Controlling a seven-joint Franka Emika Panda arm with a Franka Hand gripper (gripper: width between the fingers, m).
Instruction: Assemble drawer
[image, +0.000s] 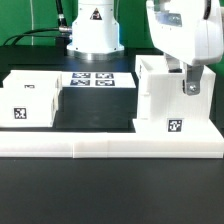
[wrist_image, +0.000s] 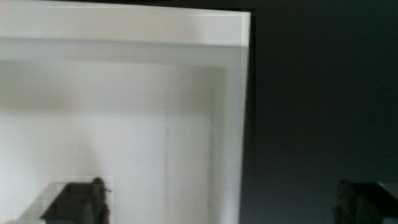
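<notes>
White plastic makes up nearly everything on the black table (image: 110, 195). The drawer's tall housing (image: 160, 100) stands upright at the exterior view's right. Its near face carries a square tag (image: 175, 127), and its foot sits just behind the long low border wall (image: 110, 150) that runs across the near side.

The gripper (image: 189, 84) hangs at the housing's top edge on the right, fingers pointing down. In the wrist view the gripper (wrist_image: 222, 205) is spread wide. One dark fingertip (wrist_image: 80, 200) sits over the white surface and the other over the dark, with the housing's straight edge running between them. Nothing is clamped, and I cannot tell whether either finger touches the plastic.

A low tray (image: 35, 100) lies at the exterior view's left, well apart from the housing and also just behind the wall. I cannot tell whether it is one tray or two together. A strip of bare black table stays open between tray and housing. Farther back in that gap the marker board (image: 95, 80) lies flat, in front of the robot base (image: 95, 35). On the near side of the wall the table is bare and wide
</notes>
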